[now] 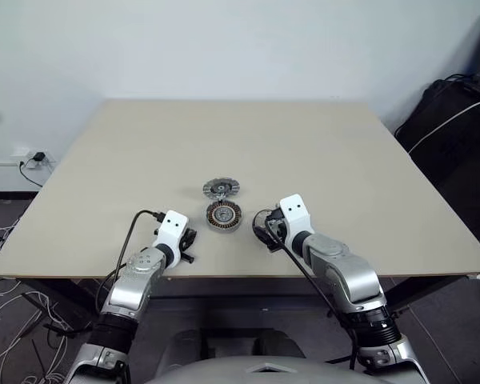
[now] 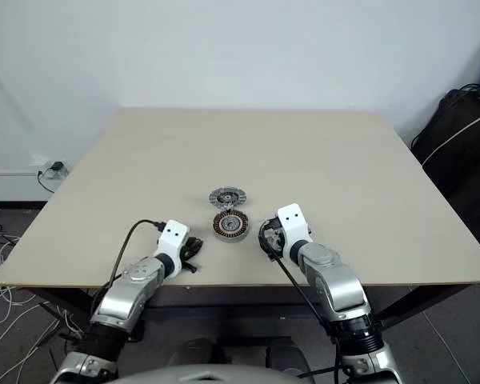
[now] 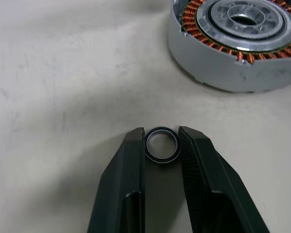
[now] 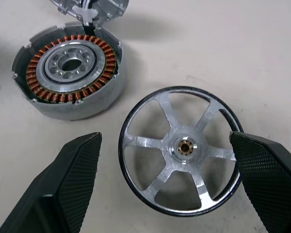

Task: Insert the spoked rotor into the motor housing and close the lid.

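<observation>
Motor housing (image 1: 224, 215) sits near the table's front-centre, open side up: copper-brown windings ringed around a silver hub with a dark middle. Just behind it, touching or nearly so, the lid (image 1: 220, 189), tilted, its near edge raised.

Spoked rotor (image 4: 180, 149) lies flat on the table just beside the housing, on the robot's right: six silver spokes, dark outer rim, brass-coloured centre. Apart from the housing by a narrow strip of bare tabletop.

Right gripper (image 4: 167, 167) straddles the rotor, jaws wide apart; one finger stands clear of the rim, the other is at the rim's edge (contact cannot be judged). Nothing gripped.

Left gripper (image 3: 162, 141) is on the housing's other side, low over the table. Its fingertips (image 3: 136, 138) are drawn in on a small dark ring (image 3: 162, 144), which lies between them, both pads against it. Housing lies near, ahead of this gripper, not touching.

Table (image 1: 344, 152): plain beige top, matte, faintly scuffed in the wrist views. White wall behind. A wall socket (image 1: 32, 158) with cables at the robot's left, loose wires on the dark floor, a black bag (image 1: 456, 136) at the right.
</observation>
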Action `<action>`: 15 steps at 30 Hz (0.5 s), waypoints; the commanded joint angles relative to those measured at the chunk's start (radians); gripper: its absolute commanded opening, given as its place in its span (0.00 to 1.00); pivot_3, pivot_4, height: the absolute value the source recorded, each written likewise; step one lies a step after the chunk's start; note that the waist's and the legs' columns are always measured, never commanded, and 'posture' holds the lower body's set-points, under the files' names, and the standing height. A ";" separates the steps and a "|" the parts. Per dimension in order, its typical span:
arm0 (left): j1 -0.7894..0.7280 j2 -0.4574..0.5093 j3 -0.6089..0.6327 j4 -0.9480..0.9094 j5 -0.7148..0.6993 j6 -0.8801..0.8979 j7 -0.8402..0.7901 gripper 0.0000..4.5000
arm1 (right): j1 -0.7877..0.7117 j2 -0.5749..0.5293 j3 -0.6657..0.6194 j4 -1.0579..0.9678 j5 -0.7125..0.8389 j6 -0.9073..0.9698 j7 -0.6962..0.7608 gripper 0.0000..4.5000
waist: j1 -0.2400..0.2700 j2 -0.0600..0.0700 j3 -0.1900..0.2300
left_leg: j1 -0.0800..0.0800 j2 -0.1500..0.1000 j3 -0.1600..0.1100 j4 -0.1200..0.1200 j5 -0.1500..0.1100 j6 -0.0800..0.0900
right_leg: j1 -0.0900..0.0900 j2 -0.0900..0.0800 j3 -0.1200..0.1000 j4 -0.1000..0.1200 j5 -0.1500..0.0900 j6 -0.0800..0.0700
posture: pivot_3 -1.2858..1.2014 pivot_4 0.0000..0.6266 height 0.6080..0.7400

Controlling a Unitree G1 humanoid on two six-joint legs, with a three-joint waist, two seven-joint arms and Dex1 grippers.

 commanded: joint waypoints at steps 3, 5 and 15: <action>-0.022 -0.009 0.001 -0.171 -0.046 0.052 -0.047 0.15 | -0.017 0.005 -0.014 -0.037 0.000 -0.001 -0.002 1.00 | 0.004 0.000 0.000 | -0.001 0.000 0.000 0.000 0.000 0.000 | -0.001 0.000 0.000 0.000 0.000 0.000 | 0.52 0.00 1.00; -0.069 -0.028 -0.009 -0.175 -0.051 0.056 -0.054 0.15 | -0.023 0.006 -0.011 -0.031 -0.001 -0.002 -0.001 1.00 | 0.006 0.000 0.000 | -0.001 0.000 0.000 0.000 0.000 0.000 | 0.000 -0.002 -0.001 0.000 0.000 0.000 | 0.52 0.00 1.00; -0.271 -0.118 -0.056 0.023 -0.039 0.015 -0.088 0.15 | -0.031 0.012 -0.009 -0.018 -0.006 -0.014 -0.002 1.00 | 0.006 0.000 0.000 | -0.002 -0.001 0.000 0.001 0.001 0.002 | 0.000 0.000 -0.002 0.000 0.003 0.005 | 0.52 0.00 1.00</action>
